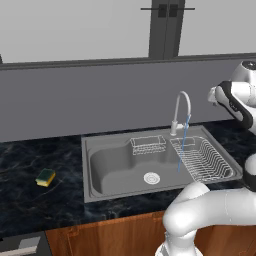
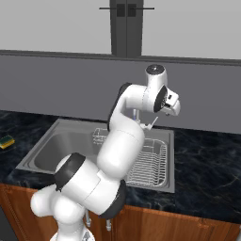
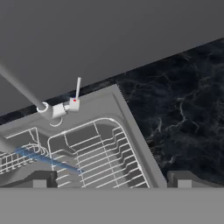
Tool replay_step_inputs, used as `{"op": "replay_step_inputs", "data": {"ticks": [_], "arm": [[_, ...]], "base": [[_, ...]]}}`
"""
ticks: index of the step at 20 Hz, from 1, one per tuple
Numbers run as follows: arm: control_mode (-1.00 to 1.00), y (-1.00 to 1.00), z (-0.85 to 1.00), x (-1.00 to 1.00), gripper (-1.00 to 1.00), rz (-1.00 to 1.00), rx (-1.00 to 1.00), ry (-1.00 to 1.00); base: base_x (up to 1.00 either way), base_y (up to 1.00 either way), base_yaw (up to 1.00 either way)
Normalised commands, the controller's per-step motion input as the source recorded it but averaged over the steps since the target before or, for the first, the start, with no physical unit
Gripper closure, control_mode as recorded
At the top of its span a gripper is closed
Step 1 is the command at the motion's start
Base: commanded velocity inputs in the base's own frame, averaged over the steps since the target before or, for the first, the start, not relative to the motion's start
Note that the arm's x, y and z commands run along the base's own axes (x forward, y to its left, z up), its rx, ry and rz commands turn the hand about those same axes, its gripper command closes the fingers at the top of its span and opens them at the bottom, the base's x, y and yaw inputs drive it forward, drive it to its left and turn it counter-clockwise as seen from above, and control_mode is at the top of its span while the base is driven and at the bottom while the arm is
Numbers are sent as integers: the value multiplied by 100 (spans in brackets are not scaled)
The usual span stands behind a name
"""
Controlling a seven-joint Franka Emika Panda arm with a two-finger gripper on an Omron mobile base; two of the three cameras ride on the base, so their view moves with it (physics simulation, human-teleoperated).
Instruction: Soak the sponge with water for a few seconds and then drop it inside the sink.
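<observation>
1. Sponge (image 1: 45, 177): lies flat on the dark counter (image 1: 30, 200), well left of the sink (image 1: 95, 192), apart from its rim; seen again at the far left edge of the right base view.
2. Yellow body, dark green scrub top facing up; much smaller than the basin.
3. Likely light and soft: should squash under the fingers and spring back; no risk of breaking.
4. Likely heavier and slicker once wet, so a firm pinch looks wise before moving under the water (image 1: 183, 145).
5. Best hold, by judgement: across the two long yellow sides, fingers coming straight down, green top left free; squeezing top to bottom is ruled out while it lies flat on the counter.
6. Gripper (image 3: 111, 179): jaws wide apart, nothing between them; hangs high over the right end of the sink, above the wire rack (image 1: 202, 160), near the faucet (image 1: 181, 107).
7. Water: thin blue stream falls from the spout, landing by the rack's left edge.
8. Gripper and sponge well apart: reach must cross the whole basin to the left before any grasp.
9. Risk: shallow grip on the soft edge could let it slip or tilt.
</observation>
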Motion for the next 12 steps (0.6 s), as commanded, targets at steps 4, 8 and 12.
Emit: {"op": "replay_step_inputs", "data": {"ticks": [4,8,12], "arm": [[-100,56,42,-61,-100,-1,-16,0],[-100,47,56,-65,-100,-1,-15,2],[-100,44,49,-51,-100,0,-11,4]], "base": [[0,0,0],[0,0,0],[0,0,0]]}}
